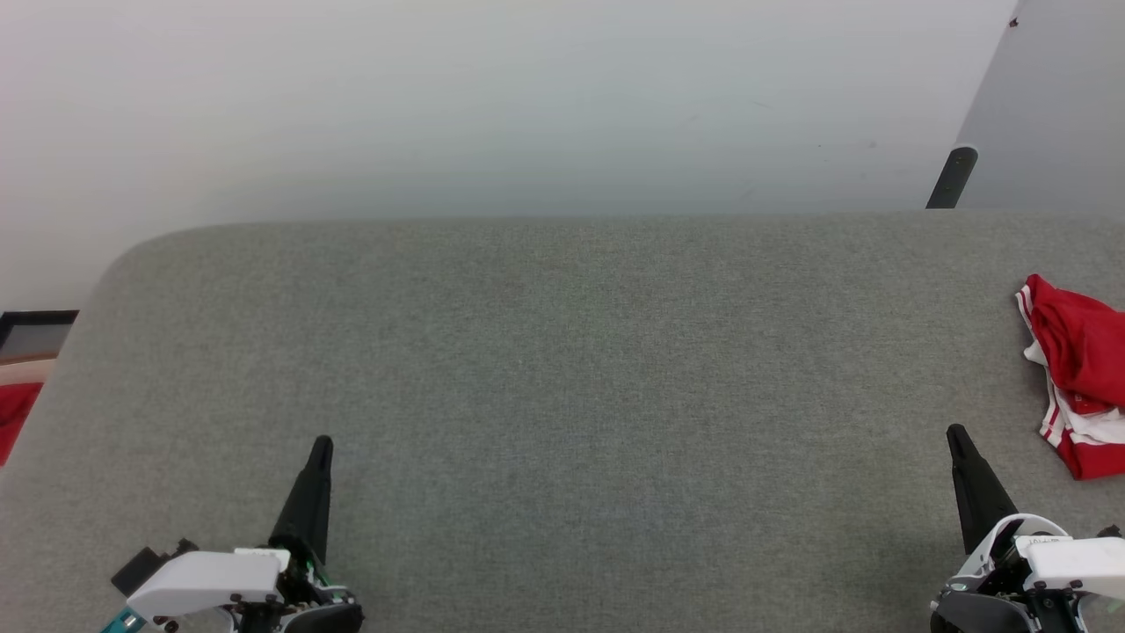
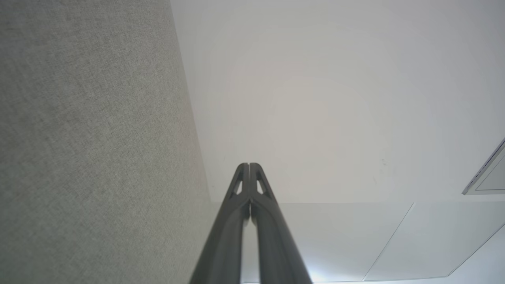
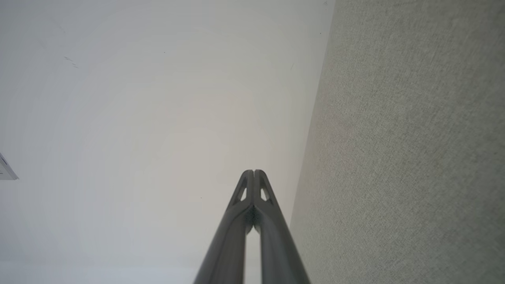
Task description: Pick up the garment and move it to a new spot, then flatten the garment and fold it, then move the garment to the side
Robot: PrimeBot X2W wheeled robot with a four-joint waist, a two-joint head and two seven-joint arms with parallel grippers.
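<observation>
a: where is the garment point(image 1: 1077, 369) lying?
b: it's sitting bunched at the right edge of the grey table point(image 1: 562, 352), red with white striped trim, and it's running out of the head view. it's lying near the right gripper point(image 1: 954, 432), not touching it.
a: and the fingers?
b: both pairs are pressing together and pinching nothing. the left gripper point(image 1: 322, 444) is resting at the near left.
a: which step is this?
b: i'm judging it fits two: the heap is waiting to be picked up, or it's lying where it was set aside. it's looking rumpled, but part is cut off.
a: anything in the way?
b: nothing is standing between the right gripper and the garment. a red cloth point(image 1: 16, 418) is showing off the left edge, and a dark post point(image 1: 952, 178) is standing beyond the far right.
</observation>
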